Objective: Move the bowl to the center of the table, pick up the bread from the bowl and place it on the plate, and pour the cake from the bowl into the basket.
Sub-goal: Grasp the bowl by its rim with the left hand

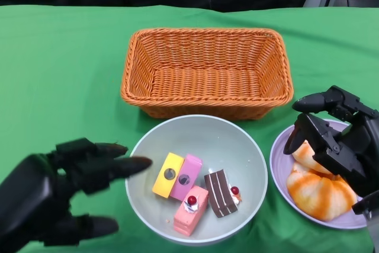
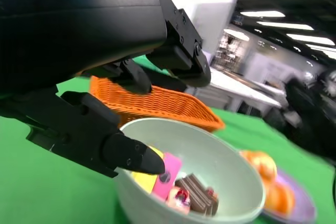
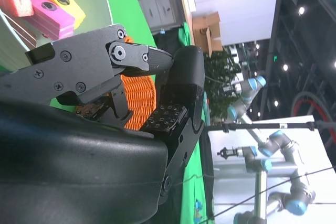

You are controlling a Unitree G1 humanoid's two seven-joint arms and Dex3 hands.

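A pale grey-green bowl sits at the front centre and holds several cake pieces: yellow, magenta, pink with a cherry, and chocolate. An orange-striped bread lies on the lavender plate to the right of the bowl. My right hand hovers over the bread with its fingers apart and holds nothing. At the lower left, my left hand is spread, one fingertip close to the bowl's left rim. In the left wrist view that fingertip shows against the cake pieces in the bowl.
An empty orange wicker basket stands just behind the bowl, almost touching it. Green cloth covers the table, with open room to the left. Dark background lies beyond the far edge.
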